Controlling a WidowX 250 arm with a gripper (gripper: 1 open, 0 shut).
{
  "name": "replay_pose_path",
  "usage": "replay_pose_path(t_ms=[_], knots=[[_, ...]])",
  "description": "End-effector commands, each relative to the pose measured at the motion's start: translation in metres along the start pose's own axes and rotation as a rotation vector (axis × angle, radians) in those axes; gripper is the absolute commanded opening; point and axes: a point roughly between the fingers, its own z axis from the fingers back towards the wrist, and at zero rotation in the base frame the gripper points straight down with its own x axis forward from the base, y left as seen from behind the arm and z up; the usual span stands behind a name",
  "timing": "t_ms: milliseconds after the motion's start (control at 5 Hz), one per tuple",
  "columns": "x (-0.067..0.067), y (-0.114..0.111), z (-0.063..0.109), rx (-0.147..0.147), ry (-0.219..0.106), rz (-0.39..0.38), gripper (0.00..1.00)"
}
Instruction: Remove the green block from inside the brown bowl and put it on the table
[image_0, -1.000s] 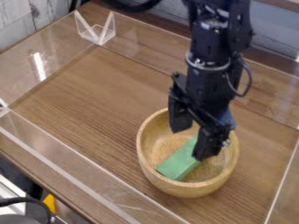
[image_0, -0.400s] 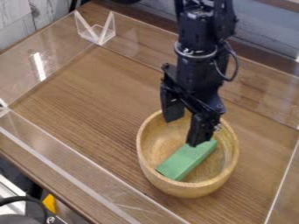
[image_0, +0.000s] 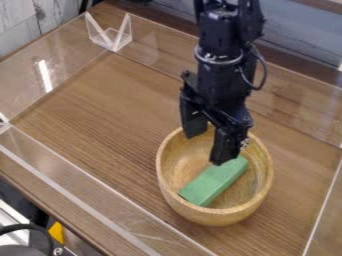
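Compared with a second ago, the gripper (image_0: 214, 140) is seen shifted toward the far-left side of the brown bowl (image_0: 171, 160), so that more of the green block (image_0: 214, 183) is now uncovered. Over the last fraction of a second almost no further shift is seen. The jaws are held wide apart, as they were before, and nothing is gripped between them; one fingertip is lowered just inside the far rim, close above the upper end of the block, though contact cannot be told. This is judged to be an alignment over the block before a grasp, so the lifting step is not yet begun.

The bowl is placed on the table (image_0: 107, 100) toward its near right corner, close to the clear acrylic wall (image_0: 54, 170) at the near edge. Only the green block is held in the bowl, laid slanted across its floor, with one end toward the near-left wall and the other toward the far-right wall.
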Motion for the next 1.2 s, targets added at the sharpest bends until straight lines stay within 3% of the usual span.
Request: replay_pose_path(t_ms=[0,200,600,800,1000], knots=[[0.001,-0.006,0.003,0.01,-0.042,0.003,1.0],[-0.005,-0.001,-0.009,0.012,-0.032,-0.034,1.0],[0.007,-0.02,-0.039,0.013,-0.012,-0.024,1.0],[0.006,-0.025,-0.046,0.018,0.0,-0.043,1.0],[0.006,-0.03,-0.046,0.016,0.006,-0.06,0.0]])
